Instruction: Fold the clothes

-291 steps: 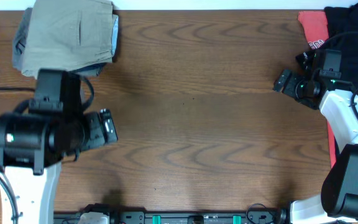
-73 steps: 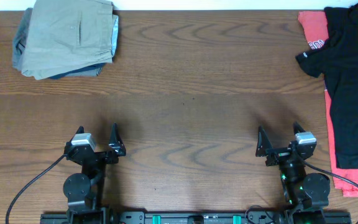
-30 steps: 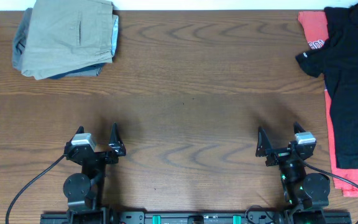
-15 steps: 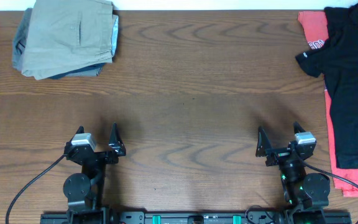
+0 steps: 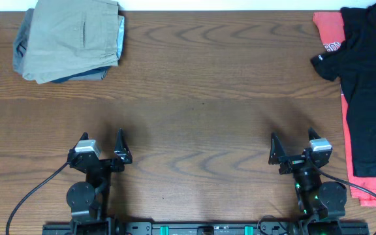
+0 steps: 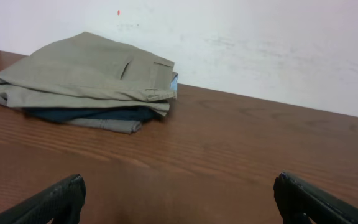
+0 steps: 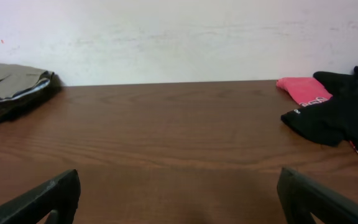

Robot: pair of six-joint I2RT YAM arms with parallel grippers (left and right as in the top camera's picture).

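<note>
— How are the two arms sitting?

— The left end effector point(image 5: 101, 142) is hovering well up over the near side of the tabletop point(image 5: 207, 98). Its jaws are standing wide apart, gripping nothing and touching no cloth. The right end effector point(image 5: 292, 140) is sitting the same way, spread wide and carrying nothing.

— Where are the clothes lying?

— The khaki-green shorts point(image 5: 70, 36) are lying well ahead of the left end effector and off to its left, at the far edge against the white wall point(image 6: 260, 43). They are lying folded, the stitched pocket facing up and a sliver of light blue lining peeking out at the waistband. They are resting on top of a navy garment point(image 6: 86, 114), which is showing underneath along the near side.

— And over by the other arm?

— A black shirt point(image 5: 364, 85) is sprawling unfolded ahead of the right end effector and to its right, running toward the far edge. It is overlapping a red garment point(image 5: 328, 29), whose corner is sticking out at the far end.

— Is anything lying between the end effectors and the cloth?

— Only bare wood is showing ahead of each one.
</note>
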